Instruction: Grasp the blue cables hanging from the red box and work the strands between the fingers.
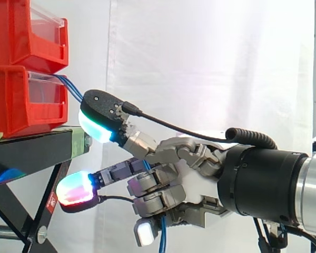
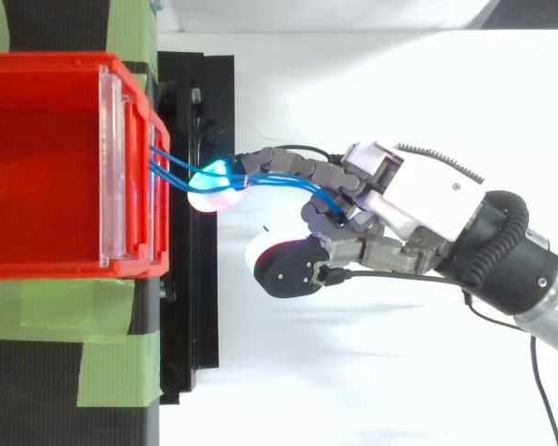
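Thin blue cables [image 1: 72,89] come out of the front of the lower red bin [image 1: 21,100] and slope down to my hand [image 1: 200,163]. From above, the cables [image 2: 279,179] run from the bin's lip [image 2: 158,139] rightward along one outstretched finger and into the hand [image 2: 405,200]. They pass between curled fingers [image 1: 152,192] and hang out below the hand. A green-cyan fingertip [image 1: 97,124] sits on the strands just off the bin. A red-white fingertip [image 1: 76,190] points left under the stand's edge. The hand is half open around the cables.
A second red bin [image 1: 26,31] is stacked on the lower one. Both rest on a black stand [image 1: 31,147] with slanted legs. Green tape [image 2: 65,344] covers the stand's top beside the bin. A white curtain hangs behind.
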Robot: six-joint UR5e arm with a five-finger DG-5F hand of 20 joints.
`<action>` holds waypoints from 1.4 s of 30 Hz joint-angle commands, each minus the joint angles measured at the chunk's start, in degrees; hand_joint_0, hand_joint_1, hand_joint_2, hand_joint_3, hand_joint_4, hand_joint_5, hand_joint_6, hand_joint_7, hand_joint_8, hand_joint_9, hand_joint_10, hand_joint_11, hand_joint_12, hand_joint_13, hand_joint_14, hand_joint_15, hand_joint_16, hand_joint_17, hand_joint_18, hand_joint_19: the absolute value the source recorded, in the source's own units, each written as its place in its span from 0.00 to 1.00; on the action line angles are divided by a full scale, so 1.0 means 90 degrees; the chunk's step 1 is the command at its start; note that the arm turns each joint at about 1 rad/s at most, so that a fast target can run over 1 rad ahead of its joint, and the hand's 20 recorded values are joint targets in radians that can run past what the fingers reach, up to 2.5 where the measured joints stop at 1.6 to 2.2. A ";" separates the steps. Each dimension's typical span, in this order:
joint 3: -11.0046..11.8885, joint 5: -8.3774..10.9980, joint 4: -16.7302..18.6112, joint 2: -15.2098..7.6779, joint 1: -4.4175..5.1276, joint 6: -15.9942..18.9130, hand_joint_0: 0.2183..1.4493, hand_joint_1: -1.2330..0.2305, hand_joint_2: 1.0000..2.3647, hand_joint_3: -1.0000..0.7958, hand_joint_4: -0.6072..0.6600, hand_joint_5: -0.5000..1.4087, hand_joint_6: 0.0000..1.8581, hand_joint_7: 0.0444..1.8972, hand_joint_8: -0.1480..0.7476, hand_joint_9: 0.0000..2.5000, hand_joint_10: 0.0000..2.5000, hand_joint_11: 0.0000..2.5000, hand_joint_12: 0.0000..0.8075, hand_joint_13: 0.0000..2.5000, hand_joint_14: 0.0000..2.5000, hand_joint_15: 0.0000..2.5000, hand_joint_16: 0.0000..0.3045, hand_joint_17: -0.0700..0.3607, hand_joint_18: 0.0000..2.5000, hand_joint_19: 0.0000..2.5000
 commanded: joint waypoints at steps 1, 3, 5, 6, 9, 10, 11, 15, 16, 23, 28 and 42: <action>0.0001 0.0000 0.0000 0.0000 0.0000 0.0000 0.42 0.51 0.00 0.00 0.79 0.36 0.01 0.40 0.73 0.66 1.00 1.00 0.90 0.79 1.00 0.71 0.85 0.61 1.00 0.24; 0.0001 0.0000 0.0000 0.0000 0.0000 0.0000 0.42 0.51 0.00 0.00 0.79 0.35 0.01 0.40 0.73 0.66 1.00 1.00 0.90 0.79 1.00 0.71 0.85 0.61 1.00 0.24; 0.0001 0.0000 0.0000 0.0000 0.0000 0.0000 0.42 0.51 0.00 0.00 0.79 0.35 0.01 0.40 0.73 0.66 1.00 1.00 0.90 0.79 1.00 0.71 0.85 0.61 1.00 0.24; 0.0001 0.0000 0.0000 0.0000 0.0000 0.0000 0.42 0.51 0.00 0.00 0.79 0.36 0.01 0.40 0.73 0.66 1.00 1.00 0.90 0.79 1.00 0.71 0.85 0.61 1.00 0.24; 0.0001 0.0000 0.0000 0.0000 0.0000 0.0000 0.42 0.51 0.00 0.00 0.79 0.35 0.01 0.40 0.73 0.66 1.00 1.00 0.90 0.79 1.00 0.71 0.85 0.61 1.00 0.24; 0.0001 0.0000 0.0000 0.0000 0.0009 0.0000 0.42 0.51 0.00 0.00 0.79 0.35 0.01 0.40 0.73 0.66 1.00 1.00 0.90 0.79 1.00 0.71 0.85 0.61 1.00 0.24; -0.0009 0.0000 0.0000 0.0000 0.0000 0.0000 0.42 0.51 0.00 0.00 0.80 0.35 0.01 0.40 0.73 0.66 1.00 1.00 0.90 0.79 1.00 0.71 0.85 0.61 1.00 0.24; 0.0001 0.0000 0.0000 0.0000 0.0000 0.0000 0.42 0.51 0.00 0.00 0.79 0.35 0.01 0.40 0.73 0.66 1.00 1.00 0.90 0.79 1.00 0.71 0.85 0.61 1.00 0.24; -0.0009 0.0000 0.0000 0.0000 0.0009 0.0000 0.42 0.50 0.00 0.00 0.79 0.35 0.01 0.40 0.73 0.66 1.00 1.00 0.90 0.79 1.00 0.71 0.85 0.61 1.00 0.24; 0.0001 0.0000 0.0000 0.0000 0.0000 0.0000 0.42 0.50 0.00 0.00 0.79 0.35 0.01 0.40 0.73 0.66 1.00 1.00 0.90 0.79 1.00 0.71 0.85 0.61 1.00 0.24; 0.0001 0.0000 0.0000 0.0000 0.0000 0.0000 0.42 0.50 0.00 0.00 0.79 0.36 0.01 0.43 0.73 0.66 1.00 1.00 0.90 0.79 1.00 0.71 0.85 0.61 1.00 0.24; 0.0001 0.0000 0.0000 0.0000 0.0000 0.0000 0.42 0.49 0.00 0.00 0.76 0.36 0.01 0.51 0.73 0.66 1.00 1.00 0.90 0.79 1.00 0.71 0.85 0.61 1.00 0.24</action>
